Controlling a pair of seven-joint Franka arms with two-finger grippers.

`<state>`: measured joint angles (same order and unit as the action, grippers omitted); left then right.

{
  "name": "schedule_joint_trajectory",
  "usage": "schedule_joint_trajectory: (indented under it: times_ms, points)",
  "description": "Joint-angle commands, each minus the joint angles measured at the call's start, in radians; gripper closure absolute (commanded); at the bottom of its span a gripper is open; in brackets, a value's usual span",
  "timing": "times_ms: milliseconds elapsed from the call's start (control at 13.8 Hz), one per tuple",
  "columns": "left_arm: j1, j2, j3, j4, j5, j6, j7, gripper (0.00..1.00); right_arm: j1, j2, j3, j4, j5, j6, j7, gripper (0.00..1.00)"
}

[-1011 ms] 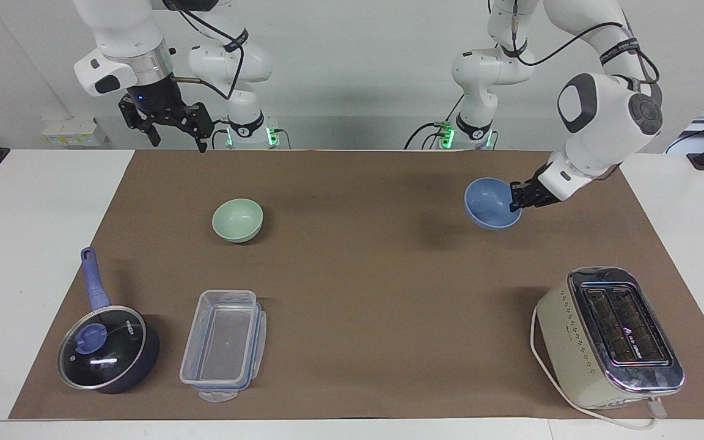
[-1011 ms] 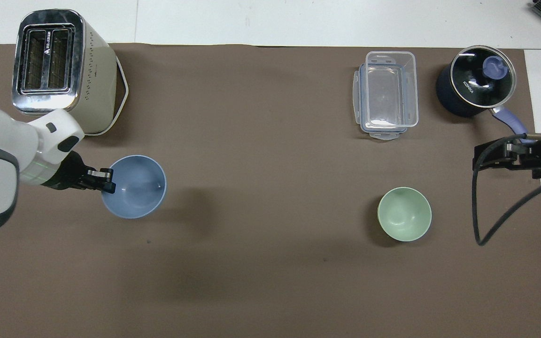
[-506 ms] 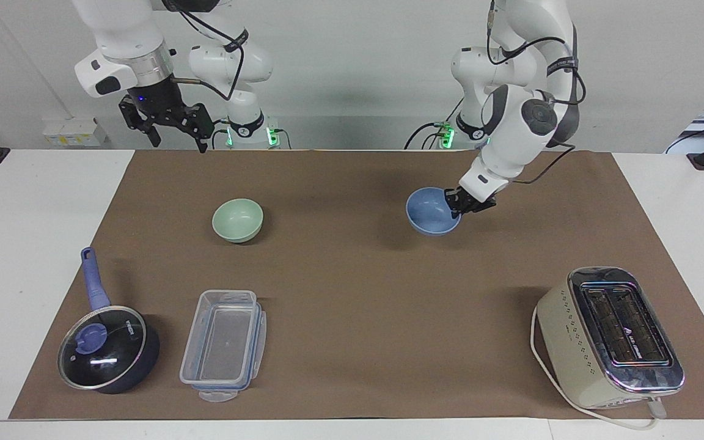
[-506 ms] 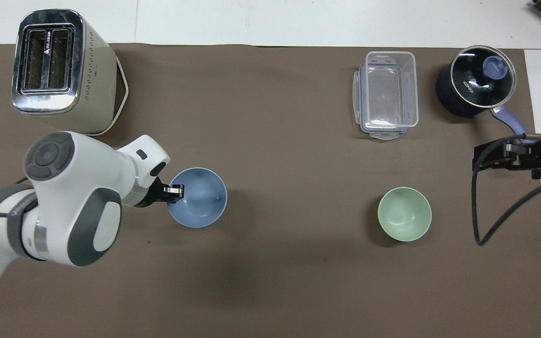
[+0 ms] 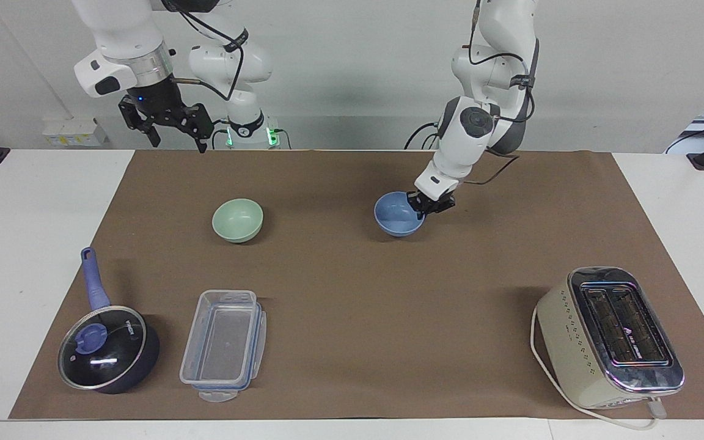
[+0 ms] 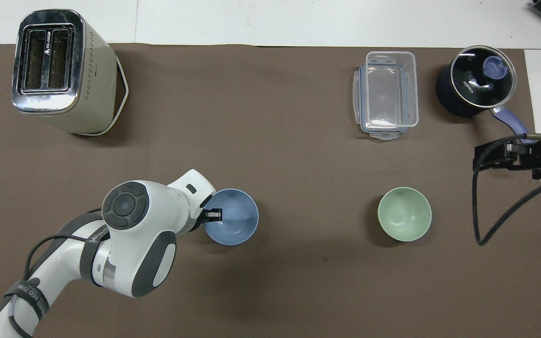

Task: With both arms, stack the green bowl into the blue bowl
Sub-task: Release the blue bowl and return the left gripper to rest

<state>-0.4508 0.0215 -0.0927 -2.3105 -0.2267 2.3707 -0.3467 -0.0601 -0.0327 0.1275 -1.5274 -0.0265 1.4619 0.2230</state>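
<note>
My left gripper [image 5: 423,206] is shut on the rim of the blue bowl [image 5: 397,215], on the side toward the left arm's end. It holds the bowl upright, low over the middle of the brown mat; I cannot tell if it touches the mat. In the overhead view the left gripper [image 6: 213,215] pinches the blue bowl's [image 6: 233,218] rim. The green bowl [image 5: 238,219] stands upright on the mat toward the right arm's end, and it also shows in the overhead view [image 6: 404,214]. My right gripper [image 5: 179,140] hangs open and empty, high over the right arm's end of the mat [image 6: 486,157], and waits.
A cream toaster [image 5: 608,336] stands farthest from the robots at the left arm's end. A clear plastic container [image 5: 223,342] and a dark-blue lidded saucepan [image 5: 104,348] stand farther from the robots than the green bowl. The brown mat [image 5: 352,318] covers the table.
My left gripper has carried the blue bowl from the left arm's end toward the middle of the mat, closer to the green bowl. The right arm and green bowl have not moved.
</note>
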Motion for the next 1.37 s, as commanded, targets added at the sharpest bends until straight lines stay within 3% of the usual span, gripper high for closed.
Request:
schedule_joint_trajectory:
  times_ms: [0, 217, 289, 361, 433, 722, 1084, 1300]
  points:
    - [-0.034, -0.006, 0.018, -0.024, -0.032, 0.042, -0.029, 1.00, -0.012, -0.026, 0.000, -0.033, 0.014, 0.017, 0.004, 0.00]
    - [-0.063, 0.009, 0.018, -0.032, -0.065, 0.057, -0.034, 1.00, -0.012, -0.026, -0.003, -0.034, 0.013, 0.017, -0.007, 0.00]
    - [-0.078, 0.017, 0.018, -0.041, -0.068, 0.085, -0.038, 0.90, -0.012, -0.027, -0.006, -0.039, 0.013, 0.017, -0.007, 0.00]
    - [-0.077, 0.017, 0.018, -0.040, -0.068, 0.084, -0.037, 0.11, -0.012, -0.027, -0.006, -0.039, 0.013, 0.017, -0.007, 0.00]
    - [-0.077, 0.018, 0.018, -0.033, -0.068, 0.082, -0.038, 0.00, -0.012, -0.030, -0.006, -0.040, 0.013, 0.017, -0.007, 0.00]
    - [-0.039, 0.008, 0.022, 0.008, -0.068, 0.059, -0.029, 0.00, -0.012, -0.030, -0.006, -0.040, 0.013, 0.017, -0.007, 0.00]
    - [0.131, -0.008, 0.028, 0.182, -0.051, -0.184, 0.015, 0.00, -0.017, -0.030, -0.006, -0.040, 0.013, 0.017, -0.005, 0.00]
    - [0.227, -0.006, 0.028, 0.321, 0.027, -0.342, 0.060, 0.00, -0.018, -0.029, -0.006, -0.037, 0.013, 0.017, -0.002, 0.00]
